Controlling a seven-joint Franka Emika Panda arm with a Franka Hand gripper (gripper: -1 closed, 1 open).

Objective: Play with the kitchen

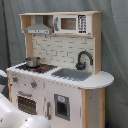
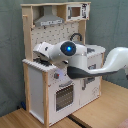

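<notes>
Reaching toward the kitchen [image 1: 55, 75] hob [image 1: 37, 67], our arm [image 2: 95, 62] hides its gripper; we cannot tell its state, likely after the pot [image 1: 33, 62]
</notes>
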